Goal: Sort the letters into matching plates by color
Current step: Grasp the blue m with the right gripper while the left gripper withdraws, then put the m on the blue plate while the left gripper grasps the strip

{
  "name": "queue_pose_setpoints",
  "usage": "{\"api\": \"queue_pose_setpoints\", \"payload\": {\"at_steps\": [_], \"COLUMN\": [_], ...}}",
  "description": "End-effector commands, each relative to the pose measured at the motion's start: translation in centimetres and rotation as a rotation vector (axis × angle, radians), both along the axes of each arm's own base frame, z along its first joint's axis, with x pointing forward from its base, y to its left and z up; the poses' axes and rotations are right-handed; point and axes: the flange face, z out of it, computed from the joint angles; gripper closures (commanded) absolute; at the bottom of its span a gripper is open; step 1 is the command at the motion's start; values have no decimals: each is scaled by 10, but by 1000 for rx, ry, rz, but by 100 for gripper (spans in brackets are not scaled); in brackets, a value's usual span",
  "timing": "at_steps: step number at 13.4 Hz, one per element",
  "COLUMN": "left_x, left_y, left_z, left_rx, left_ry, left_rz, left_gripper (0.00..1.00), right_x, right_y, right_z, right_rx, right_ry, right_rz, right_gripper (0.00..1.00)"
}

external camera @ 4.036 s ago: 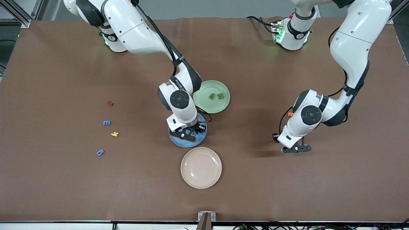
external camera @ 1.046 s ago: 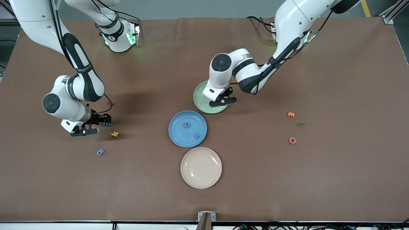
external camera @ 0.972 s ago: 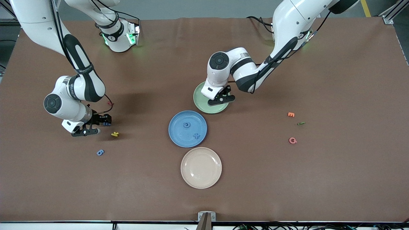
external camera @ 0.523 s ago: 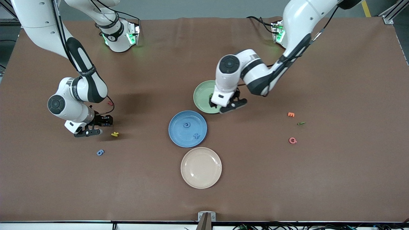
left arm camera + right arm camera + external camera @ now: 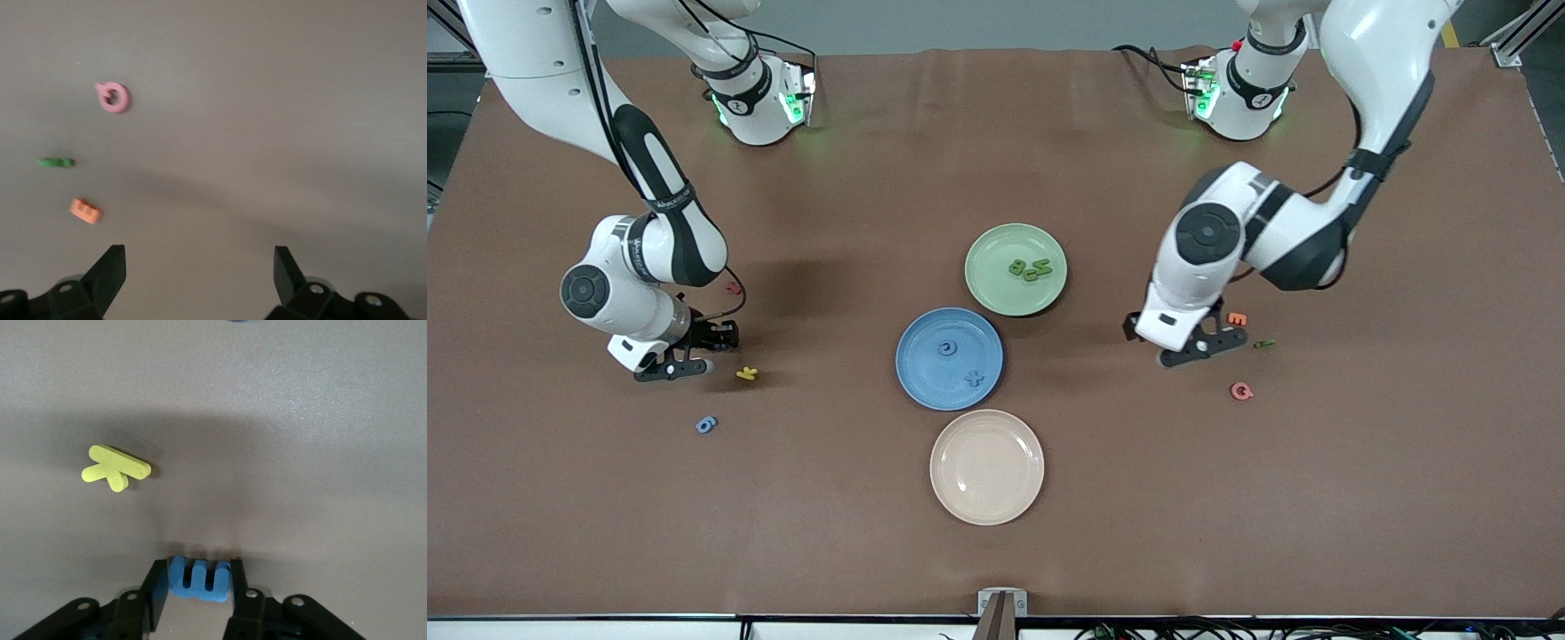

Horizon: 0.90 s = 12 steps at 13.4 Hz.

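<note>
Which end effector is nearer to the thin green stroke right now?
Left. The left end effector stands open just beside the thin green stroke, next to the orange letter. The right end effector is at the right arm's end, shut on the blue m.

brown table [image 5: 1227, 498], three plates [image 5: 987, 467], loose letters [image 5: 1240, 390]

2 white Franka arms with glossy rounded shells and black joint bands. Each wrist carries a round dark grey cap with a small centre mark. The right arm [image 5: 640, 258] has small lettering on its black forearm collar. Both bases [image 5: 760, 98] glow green at 1 side; the left arm's base [image 5: 1240, 93] also shows a red button. Thin black cables run along the forearms. Black 2-finger grippers, right gripper [image 5: 198, 583] and left gripper [image 5: 199, 277], show small silver screws on their finger mounts.
</note>
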Motion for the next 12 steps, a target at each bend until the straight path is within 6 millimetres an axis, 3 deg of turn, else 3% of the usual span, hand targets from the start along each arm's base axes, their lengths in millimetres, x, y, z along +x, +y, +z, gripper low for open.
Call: {"api": "queue_pose_setpoints", "payload": {"at_steps": [1, 4, 8, 10, 12], "left_x": [1, 9, 2, -4, -3], "left_y": [52, 107, 150, 163, 176], "left_z": [-3, -13, -50, -67, -76], "left_rx": [24, 14, -57, -93, -108], "left_ry": [34, 71, 39, 17, 26], "left_rz": [-81, -147, -142, -130, -116], "left_gripper": [2, 1, 1, 1, 2], "right_x": [-3, -7, -8, -7, 0], "right_y": [-1, -2, 1, 3, 13], "right_z": [-2, -5, -4, 3, 30], "right_rx": [-1, -1, 1, 5, 13], "right_ry": [-8, -2, 4, 19, 24], "right_rz": [0, -2, 4, 8, 22], "right_gripper": [58, 60, 76, 80, 81]}}
